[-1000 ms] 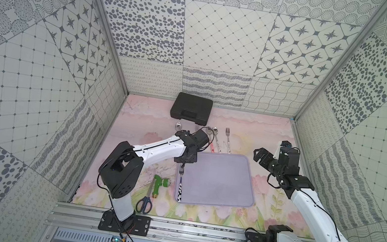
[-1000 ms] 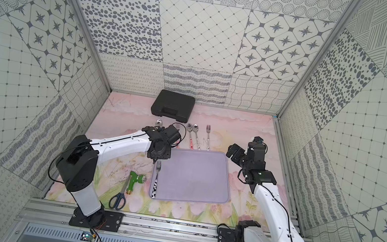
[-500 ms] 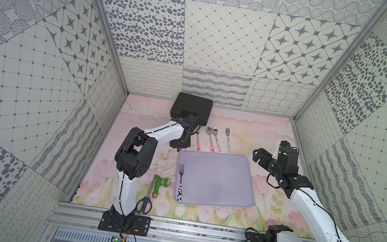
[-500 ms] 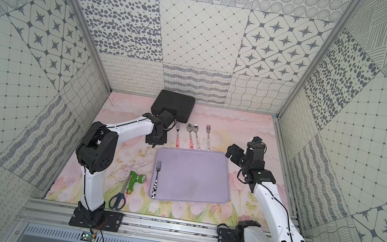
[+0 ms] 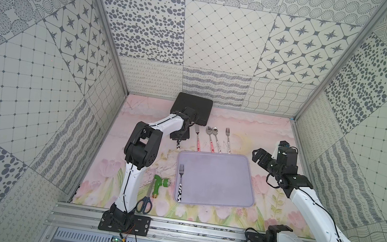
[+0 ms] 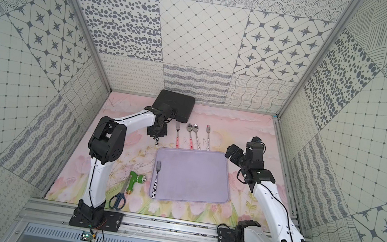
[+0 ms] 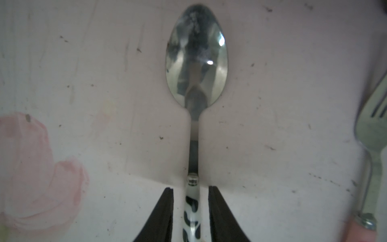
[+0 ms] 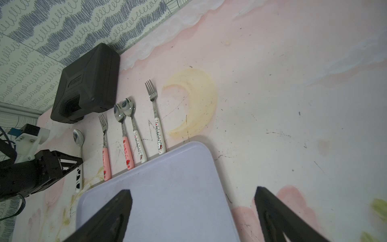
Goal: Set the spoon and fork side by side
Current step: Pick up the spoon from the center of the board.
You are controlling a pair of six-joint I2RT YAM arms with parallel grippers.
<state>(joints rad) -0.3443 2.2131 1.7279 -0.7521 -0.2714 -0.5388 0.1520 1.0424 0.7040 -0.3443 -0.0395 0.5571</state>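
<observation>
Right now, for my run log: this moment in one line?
left pincer: open, astride spoon handle | right pincer: open, near tray corner | fork: on tray

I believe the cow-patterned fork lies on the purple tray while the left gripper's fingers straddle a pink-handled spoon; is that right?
Not quite: the spoon between the fingers of the left gripper has a black-and-white cow-patterned handle, not a pink one, as the left wrist view shows. The cow-patterned fork does lie on the purple tray, as a top view shows.
</observation>
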